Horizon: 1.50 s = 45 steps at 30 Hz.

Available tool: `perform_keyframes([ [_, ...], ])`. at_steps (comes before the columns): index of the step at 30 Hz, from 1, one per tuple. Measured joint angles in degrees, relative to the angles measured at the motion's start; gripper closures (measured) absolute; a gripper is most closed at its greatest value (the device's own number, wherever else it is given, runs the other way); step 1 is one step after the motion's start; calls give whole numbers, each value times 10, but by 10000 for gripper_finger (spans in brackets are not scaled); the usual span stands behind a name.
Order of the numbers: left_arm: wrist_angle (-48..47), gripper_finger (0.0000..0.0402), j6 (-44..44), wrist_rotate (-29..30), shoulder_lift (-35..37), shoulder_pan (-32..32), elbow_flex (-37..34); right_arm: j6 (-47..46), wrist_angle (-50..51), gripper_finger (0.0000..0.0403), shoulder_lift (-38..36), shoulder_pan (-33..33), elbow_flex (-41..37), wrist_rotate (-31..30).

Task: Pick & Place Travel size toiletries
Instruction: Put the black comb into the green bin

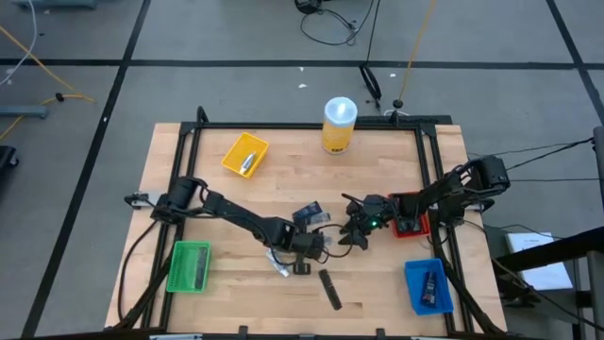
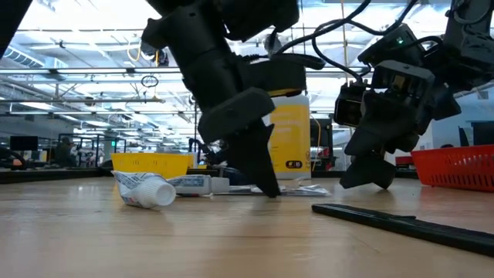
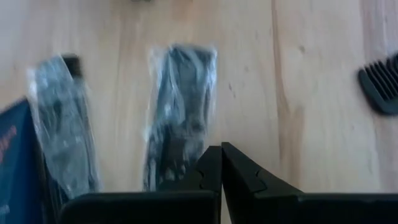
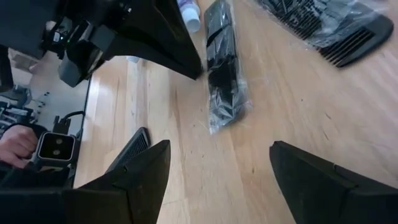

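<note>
- The left gripper sits low over the middle of the wooden table, its two fingers pressed together with nothing between them, tips right at the end of a clear-wrapped black packet.
- In the low view, the same left gripper reaches down to the tabletop among the small items.
- A second clear-wrapped dark packet lies just beside the first, at its 9 o'clock in the left wrist view, with a dark blue sachet at the edge.
- The right gripper hovers near the table's centre, at about 2 o'clock from the left gripper, its fingers spread wide apart and empty.
- Between those spread fingers, the right wrist view shows a wrapped black packet lying flat on the wood, with a black comb in clear wrap well beyond it.
- A white tube lies on its side at the front of the table in the low view, with another tube just behind it.
- A flat black stick lies at 5 o'clock from the left gripper.
- The yellow bin at the table's 11 o'clock holds one silver-grey tube; the blue bin at 4 o'clock holds a dark item.
- The green bin stands at 8 o'clock, the red bin beside the right arm at 3 o'clock.
- A tall yellow canister with a white lid stands at 12 o'clock.
</note>
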<state>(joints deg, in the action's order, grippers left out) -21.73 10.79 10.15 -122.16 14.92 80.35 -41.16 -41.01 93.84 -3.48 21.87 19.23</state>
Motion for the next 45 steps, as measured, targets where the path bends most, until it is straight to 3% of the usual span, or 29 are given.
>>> perform_keyframes([
  [6,9,395,-4,5,2,1,-1,0,-8,138,0,3,0,4],
  [11,-13,399,2,25,48,19,-4,-1,-8,138,0,8,0,-1],
  [18,-206,397,165,79,96,22,-3,-2,-8,138,0,4,0,-13],
  [21,-228,399,204,82,90,13,-7,-1,-10,138,0,-1,0,-16],
  [38,37,395,142,19,69,-27,-95,-15,11,138,0,-18,0,-29],
  [45,102,396,122,28,68,-28,-97,-15,28,138,-16,-13,0,-9],
])
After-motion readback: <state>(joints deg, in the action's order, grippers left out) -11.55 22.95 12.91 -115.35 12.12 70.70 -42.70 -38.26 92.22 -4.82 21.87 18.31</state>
